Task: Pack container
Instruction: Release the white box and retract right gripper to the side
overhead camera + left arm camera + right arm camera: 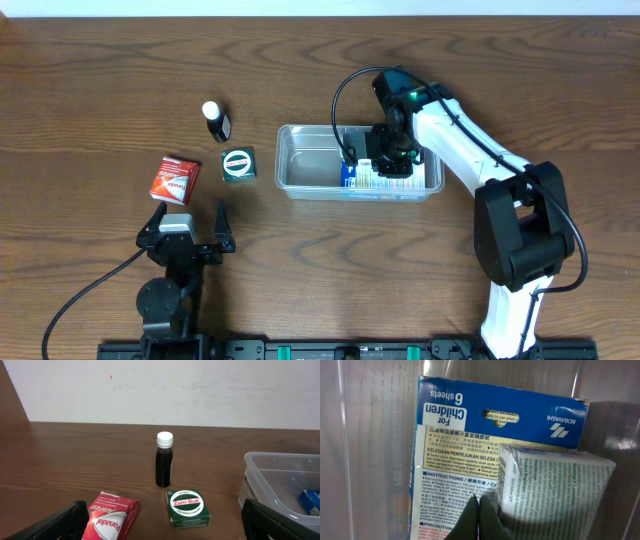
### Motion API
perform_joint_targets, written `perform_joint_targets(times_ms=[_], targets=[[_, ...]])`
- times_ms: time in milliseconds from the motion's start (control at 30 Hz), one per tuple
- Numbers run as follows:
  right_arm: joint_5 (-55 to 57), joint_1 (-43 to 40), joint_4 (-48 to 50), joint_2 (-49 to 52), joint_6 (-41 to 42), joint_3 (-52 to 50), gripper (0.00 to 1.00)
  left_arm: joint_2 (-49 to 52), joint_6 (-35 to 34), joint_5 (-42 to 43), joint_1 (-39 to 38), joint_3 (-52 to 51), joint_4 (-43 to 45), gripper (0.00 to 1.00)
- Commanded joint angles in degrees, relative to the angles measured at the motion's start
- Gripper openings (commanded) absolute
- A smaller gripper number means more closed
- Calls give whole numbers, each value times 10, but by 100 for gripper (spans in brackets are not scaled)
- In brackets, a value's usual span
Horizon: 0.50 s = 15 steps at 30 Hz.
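Across a dark wooden table (90,100) below a white wall (150,385), my left gripper (192,214) gapes wide; my right gripper (477,510), pinched closed, hangs over boxes (470,435) in the container (308,162).

Dark brown wood-grain table (90,80) fills the overhead view, grain running left to right. Plain white wall (200,390) stands right behind its far edge, with a tiny red speck (111,377) on it. Light even, soft.
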Motion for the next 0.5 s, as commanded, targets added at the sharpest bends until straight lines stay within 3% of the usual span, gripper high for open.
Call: perform_joint_targets(times_ms=[0, 400, 467], targets=[[4, 3, -1, 3, -8, 0, 1, 0, 8, 8, 3, -10, -20, 98], [-12, 29, -24, -111, 16, 13, 2, 0, 8, 8, 3, -10, -20, 98], [-12, 28, -18, -152, 35, 15, 17, 0, 8, 8, 3, -10, -20, 98]])
